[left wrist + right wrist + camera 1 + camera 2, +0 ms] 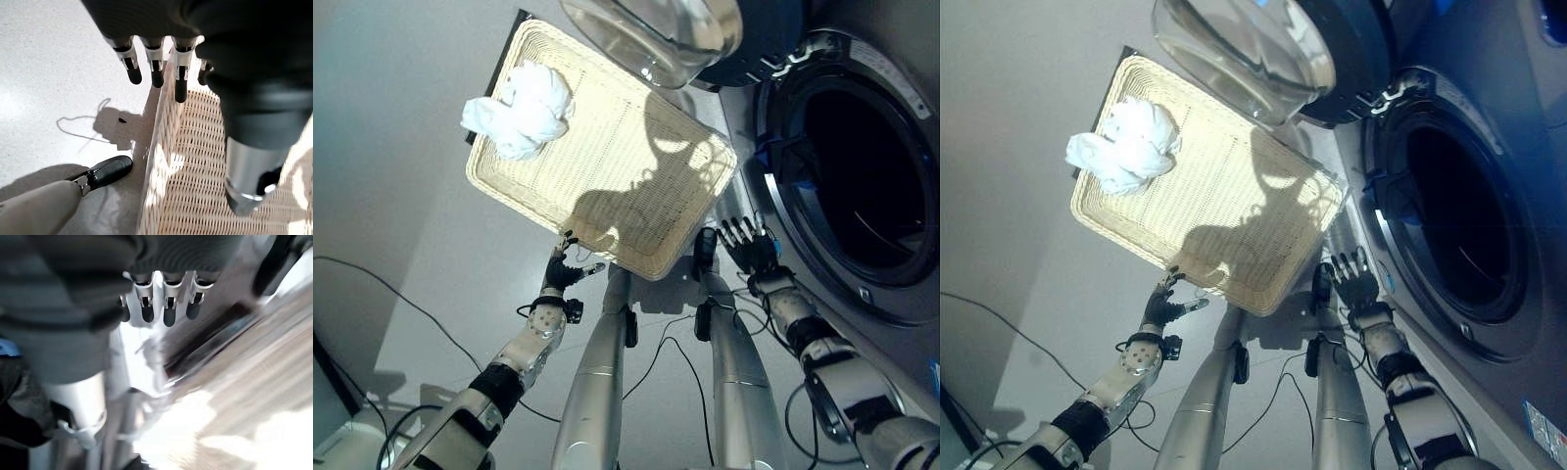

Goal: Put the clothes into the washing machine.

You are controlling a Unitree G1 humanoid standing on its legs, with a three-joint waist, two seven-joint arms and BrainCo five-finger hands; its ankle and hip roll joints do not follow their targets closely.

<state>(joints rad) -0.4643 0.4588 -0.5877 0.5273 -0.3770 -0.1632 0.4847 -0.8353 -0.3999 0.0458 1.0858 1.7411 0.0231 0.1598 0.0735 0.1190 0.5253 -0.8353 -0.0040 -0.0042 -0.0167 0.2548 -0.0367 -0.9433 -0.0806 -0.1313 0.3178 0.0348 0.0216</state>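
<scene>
Your white clothes (524,110) sit bunched at the wicker basket's (636,176) far corner. Left hand (564,270) relaxed at its near rim; right hand (750,245) spread beside the washing machine (862,186).

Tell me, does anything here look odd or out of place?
Nothing looks spilled or broken. The white clothes lie bunched at the far corner of the wicker basket, spilling slightly over its rim. The washing machine stands with its door open. The left hand and right hand are at the near edge, both open.
</scene>
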